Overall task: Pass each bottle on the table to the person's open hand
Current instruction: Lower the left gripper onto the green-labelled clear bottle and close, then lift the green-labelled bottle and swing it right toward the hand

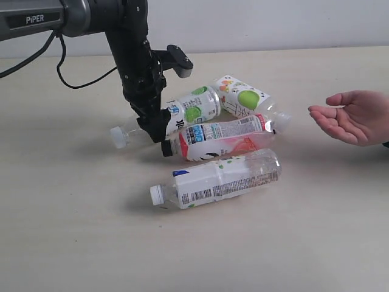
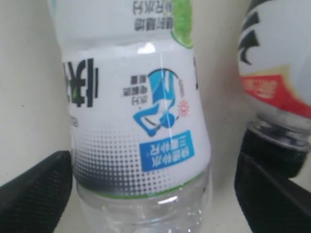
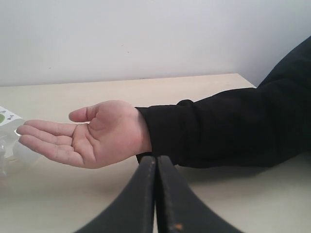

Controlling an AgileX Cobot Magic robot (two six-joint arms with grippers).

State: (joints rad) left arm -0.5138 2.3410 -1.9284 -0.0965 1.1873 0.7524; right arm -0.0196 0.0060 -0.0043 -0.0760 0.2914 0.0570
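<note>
**Left hand open astride a green-apple bottle; right hand shut and empty**

Your left hand is spread wide, with one black pad on each side of a green-apple bottle lying on its side. The pads sit near the clear shoulder, and the hand has not closed on the bottle. One pad sits just beside the bottle wall. The other stands off with a gap, and the neck end of the red-and-white bottle lies right by it.

Your right hand is pressed shut with nothing between its fingers. It sits well above the surface and points at the person's open hand, which is palm up with a dark sleeve behind it.

All four bottles lie on their sides in one cluster. The second green-apple bottle lies behind the red-and-white one. The white-capped bottle is nearest the exterior camera, just in front of the red-and-white one. The person's open hand waits to the right of the cluster, apart from every bottle.
</note>
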